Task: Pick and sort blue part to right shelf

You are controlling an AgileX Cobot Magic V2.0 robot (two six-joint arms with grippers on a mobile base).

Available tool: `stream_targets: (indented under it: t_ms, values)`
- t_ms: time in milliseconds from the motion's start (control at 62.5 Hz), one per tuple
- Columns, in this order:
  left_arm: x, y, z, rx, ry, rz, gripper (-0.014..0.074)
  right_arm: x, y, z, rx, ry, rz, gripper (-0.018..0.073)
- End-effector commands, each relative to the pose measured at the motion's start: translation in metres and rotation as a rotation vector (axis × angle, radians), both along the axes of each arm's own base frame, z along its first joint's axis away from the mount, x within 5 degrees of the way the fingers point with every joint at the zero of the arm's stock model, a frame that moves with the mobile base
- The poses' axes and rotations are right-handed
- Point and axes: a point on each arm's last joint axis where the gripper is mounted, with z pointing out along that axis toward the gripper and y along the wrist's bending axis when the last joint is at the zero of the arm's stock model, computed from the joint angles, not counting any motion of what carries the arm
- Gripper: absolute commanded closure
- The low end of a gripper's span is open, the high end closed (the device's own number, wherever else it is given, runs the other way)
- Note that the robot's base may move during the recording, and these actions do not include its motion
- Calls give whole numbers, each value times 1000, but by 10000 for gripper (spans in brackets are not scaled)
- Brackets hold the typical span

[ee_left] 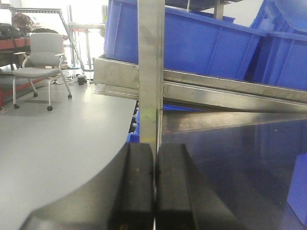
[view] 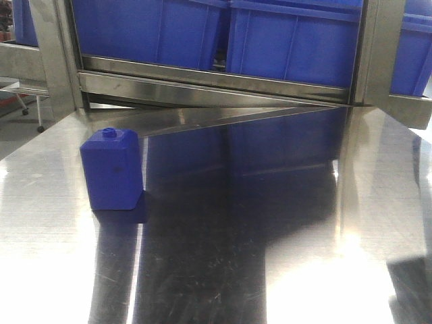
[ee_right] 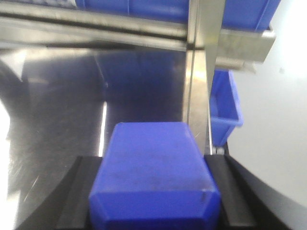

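Observation:
The blue part [ee_right: 153,167] fills the right wrist view, a solid blue block with sloped edges at its near end. My right gripper [ee_right: 152,160] is shut on it, one black finger [ee_right: 84,191] pressed against each side, and holds it above the steel table [ee_right: 53,105] in front of the right shelf [ee_right: 96,28]. My left gripper [ee_left: 154,148] is shut and empty near the table's left edge. Neither gripper shows in the front view. The shelf's flat steel rail [view: 202,88] and large blue bins [view: 290,40] stand at the back of the table.
A squatter blue block with a small round knob [view: 111,169] stands at the table's left; its edge shows in the left wrist view [ee_left: 298,189]. A steel upright post [ee_left: 151,72] stands ahead of my left gripper. A small blue bin [ee_right: 225,108] sits below right. An office chair [ee_left: 41,57] stands far left.

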Motion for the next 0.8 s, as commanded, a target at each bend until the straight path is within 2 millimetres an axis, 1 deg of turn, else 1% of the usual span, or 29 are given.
stream_targets:
  t_ms: [0,208,304,400,480,783]
  values:
    - [-1,0,1,-19,-89,-1,473,-15,-3,21,-19,-200,-4,153]
    - [-1,0,1,-19,-89,-1,473,-57,-6,24,-48,-350,0,153]
    - [-1,0,1,-19,-89,-1,473,-72,-7,24,-44,-398,-2,153]
    - [-1,0,1,-19,-89,-1,473,-83,-8,25,-43,-422,-4,153]
    - [-1,0,1,-19,-89,-1,473,-86,-8,26,-42,-435,-4,153]
    - [-1,0,1,-19,-89,-1,473,-86,-8,26,-41,-437,-4,153]
